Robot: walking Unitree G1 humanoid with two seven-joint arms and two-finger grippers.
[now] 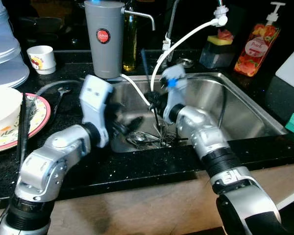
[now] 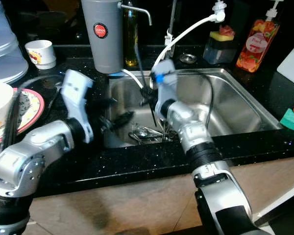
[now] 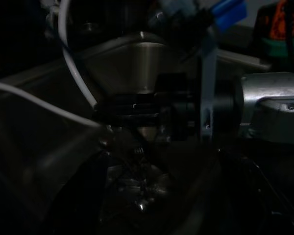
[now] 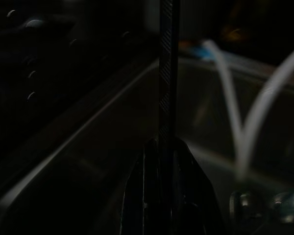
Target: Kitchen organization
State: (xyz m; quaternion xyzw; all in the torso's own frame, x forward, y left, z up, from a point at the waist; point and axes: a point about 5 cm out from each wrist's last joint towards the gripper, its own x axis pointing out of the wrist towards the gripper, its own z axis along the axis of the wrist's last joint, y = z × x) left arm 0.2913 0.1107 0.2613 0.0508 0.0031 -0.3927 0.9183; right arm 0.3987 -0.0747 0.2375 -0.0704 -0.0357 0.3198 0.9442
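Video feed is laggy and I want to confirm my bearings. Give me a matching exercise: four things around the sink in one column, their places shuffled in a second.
Things:
1. grey canister
2. peach soap bottle
3. small white cup
4. cutlery pile

Places:
A. on the sink floor, near the front wall
B. counter at the far left, beside the stacked plastic tubs
C. behind the sink's back right corner
D. counter just behind the sink's left edge

Pairs: 1-D, 2-C, 3-B, 4-A
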